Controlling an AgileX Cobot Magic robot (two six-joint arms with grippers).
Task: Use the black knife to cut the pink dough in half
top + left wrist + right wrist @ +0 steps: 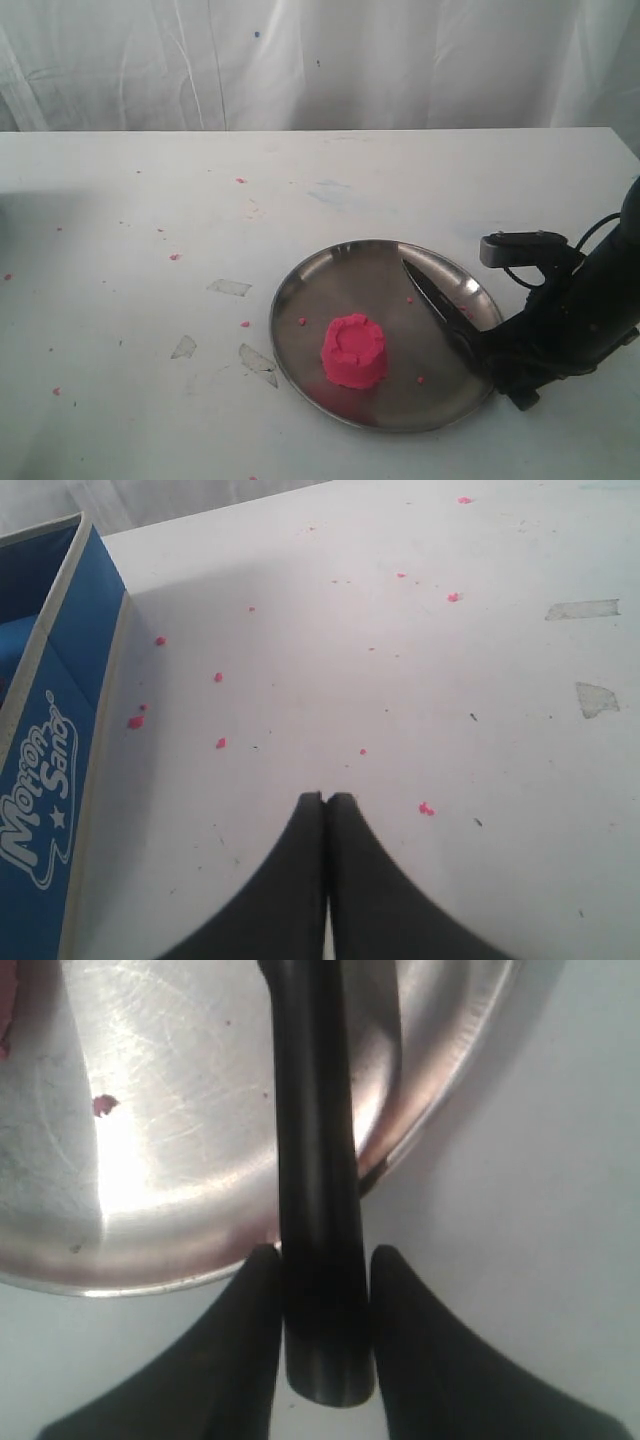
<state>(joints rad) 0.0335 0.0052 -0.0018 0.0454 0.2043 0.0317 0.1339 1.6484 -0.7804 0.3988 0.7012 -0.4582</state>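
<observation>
The pink dough [354, 350], a castle-shaped lump with a notched rim, stands upright in the round steel plate [310, 285], left of its middle. The black knife [437, 300] lies across the plate's right side, blade pointing to the far rim. My right gripper [492, 356] is at the plate's near right edge; in the right wrist view the right gripper [323, 1260] is shut on the black knife's handle [318, 1210], a finger pressed against each side. The left gripper [327, 800] is shut on nothing above bare table, outside the exterior view.
A blue box [50, 770] with white lettering stands beside the left gripper. Pink crumbs [175, 257] and bits of clear tape [229, 287] dot the white table left of the plate. A white curtain hangs behind the table's far edge.
</observation>
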